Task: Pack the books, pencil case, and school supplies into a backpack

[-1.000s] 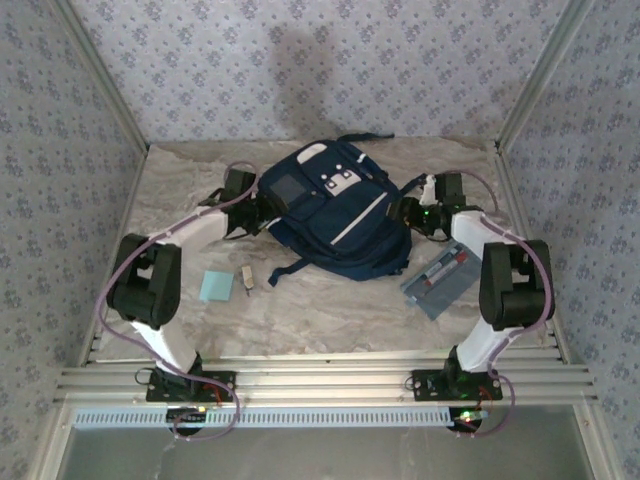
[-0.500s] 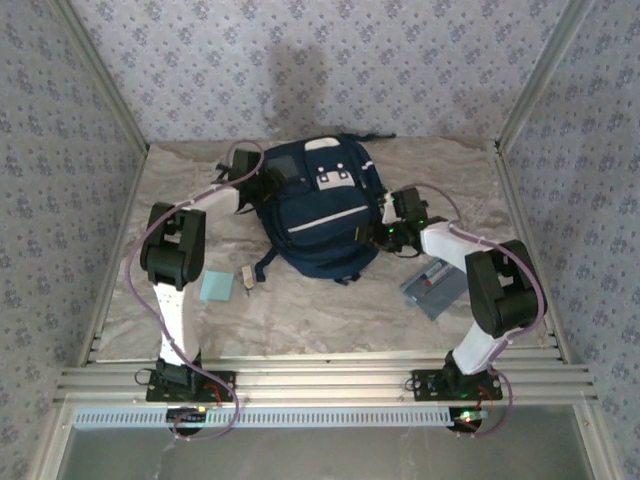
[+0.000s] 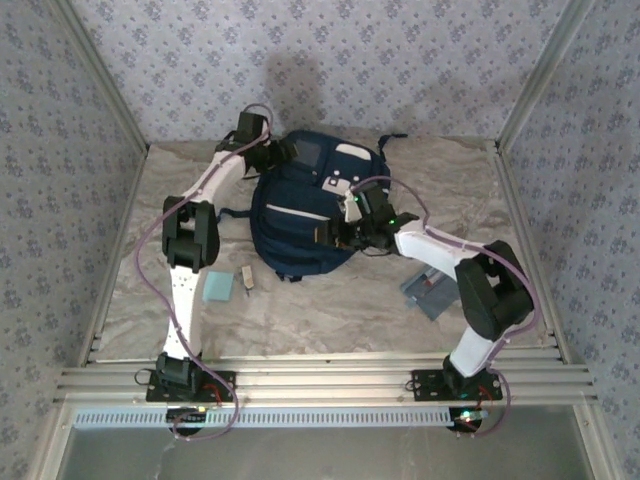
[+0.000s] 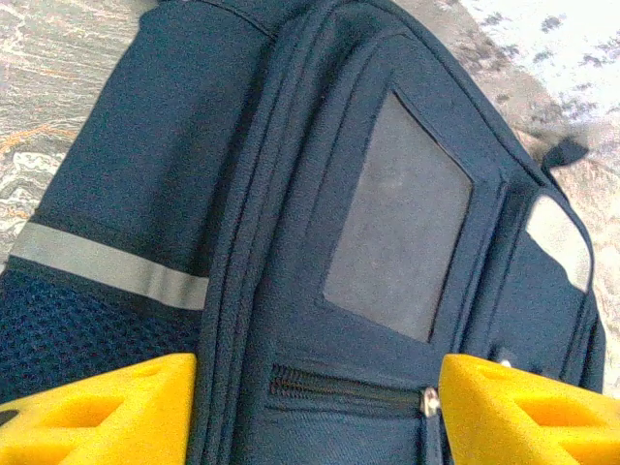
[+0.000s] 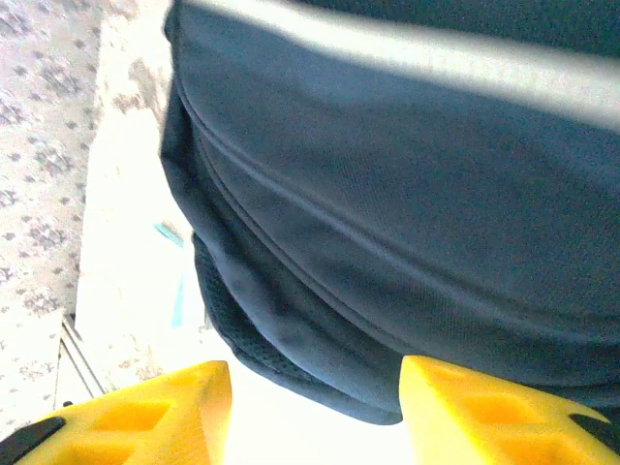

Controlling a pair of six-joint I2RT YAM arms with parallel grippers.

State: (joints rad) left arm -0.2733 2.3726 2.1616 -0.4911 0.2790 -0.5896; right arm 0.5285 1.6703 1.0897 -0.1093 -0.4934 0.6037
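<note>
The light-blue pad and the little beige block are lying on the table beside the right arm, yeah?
Not the right arm. The top view shows the light-blue pad and the beige block lying on the table beside the left arm; the pencil case lies by the right one.

The left arm (image 3: 215,185) is stretched far forward, and the left pincer (image 3: 275,155) points rightward, jaws spread wide. The right arm (image 3: 435,248) folds inward, the right pincer (image 3: 335,232) pointing left, jaws parted.
</note>
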